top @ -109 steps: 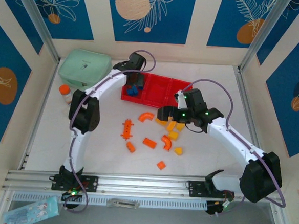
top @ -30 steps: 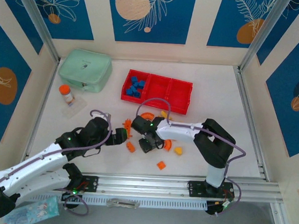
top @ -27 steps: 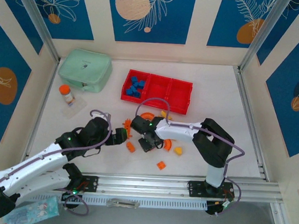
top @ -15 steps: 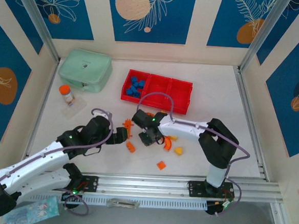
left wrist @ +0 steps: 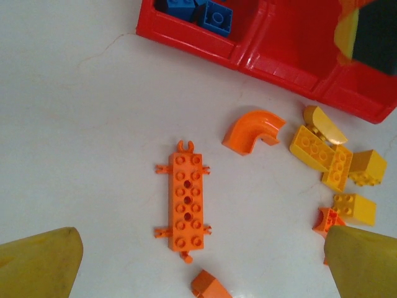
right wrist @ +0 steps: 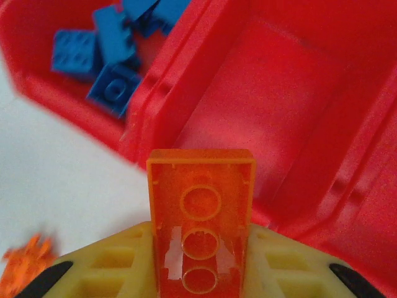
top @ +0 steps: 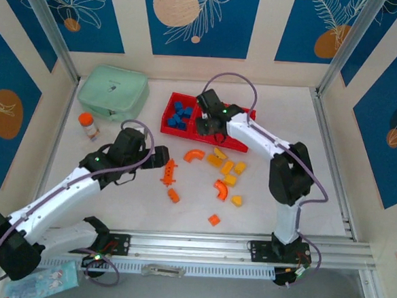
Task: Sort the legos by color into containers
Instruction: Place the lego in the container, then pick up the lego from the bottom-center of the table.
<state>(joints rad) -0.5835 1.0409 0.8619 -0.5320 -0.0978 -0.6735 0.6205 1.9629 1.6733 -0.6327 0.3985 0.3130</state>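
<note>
Only blues (top: 179, 115) are binned; one orange brick (right wrist: 201, 230) is clamped in the right end effector (top: 210, 126), apparently over the tray (top: 241, 128); the left end effector (top: 163, 161) is spread.

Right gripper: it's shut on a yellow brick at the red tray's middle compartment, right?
No. The brick in the right gripper is orange, not yellow; the right wrist view shows it. The rest holds: the gripper is shut on it at the middle compartment of the red tray.
</note>
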